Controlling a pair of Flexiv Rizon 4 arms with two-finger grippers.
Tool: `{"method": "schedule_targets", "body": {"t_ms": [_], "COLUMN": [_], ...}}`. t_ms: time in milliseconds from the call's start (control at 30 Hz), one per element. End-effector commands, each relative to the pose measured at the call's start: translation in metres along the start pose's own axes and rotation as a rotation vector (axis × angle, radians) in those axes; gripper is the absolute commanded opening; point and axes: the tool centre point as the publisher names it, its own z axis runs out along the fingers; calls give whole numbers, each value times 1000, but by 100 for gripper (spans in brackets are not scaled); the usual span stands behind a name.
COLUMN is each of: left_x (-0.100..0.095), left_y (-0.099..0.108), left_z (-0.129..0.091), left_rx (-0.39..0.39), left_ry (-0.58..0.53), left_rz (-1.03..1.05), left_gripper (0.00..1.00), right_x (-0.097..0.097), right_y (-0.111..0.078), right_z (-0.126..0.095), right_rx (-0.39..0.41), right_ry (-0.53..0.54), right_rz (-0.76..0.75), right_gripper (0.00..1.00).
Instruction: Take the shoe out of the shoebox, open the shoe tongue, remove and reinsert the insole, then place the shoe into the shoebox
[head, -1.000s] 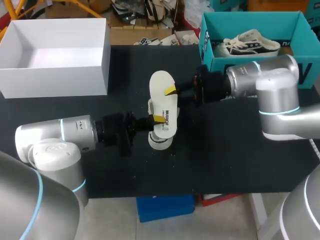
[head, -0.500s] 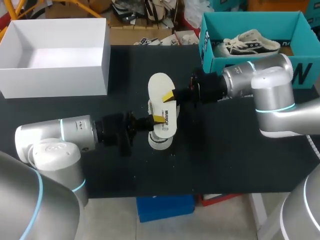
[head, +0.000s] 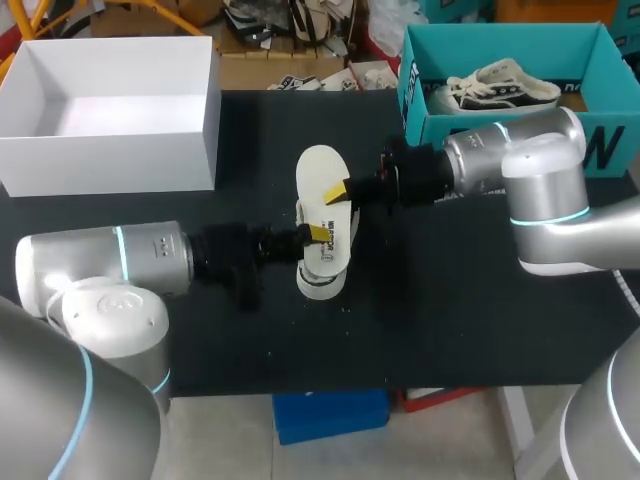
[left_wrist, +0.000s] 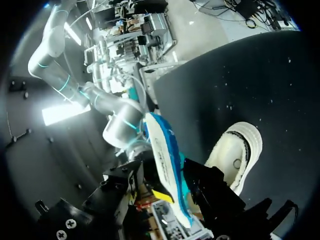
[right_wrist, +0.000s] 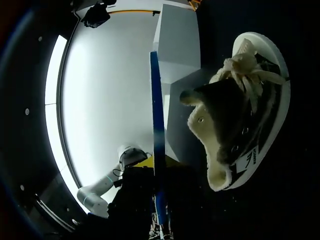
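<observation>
Insole (head: 322, 172) lengthwise away from robot, seemingly pinched by left gripper (head: 312, 237) and right gripper (head: 340, 191)

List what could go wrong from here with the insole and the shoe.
1. The left gripper and the right gripper both grip the insole in the air. Uneven pulls could buckle it or slip it free of one of them.
2. The shoe stands upright on the table with nothing holding it. Pushing the insole in may just shove the shoe away.
</observation>
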Motion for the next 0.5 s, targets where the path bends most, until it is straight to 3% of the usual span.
{"method": "schedule_targets", "body": {"t_ms": [33,267,500], "left_x": [-18,-34,-47], "left_y": [-3,-8,-7], "left_z": [-31,-57,-55], "left_rx": [100,228,213], "left_ry": [366,668,885], "left_rz": [175,370,446], "left_gripper": [100,100,100], "right_x": [0,0,0], "right_y": [0,0,0], "right_z": [1,1,1], "right_rx": [-2,-2,-2], "right_ry": [-1,-1,-1], "right_rz": [1,1,1], "right_gripper": [0,0,0]}}
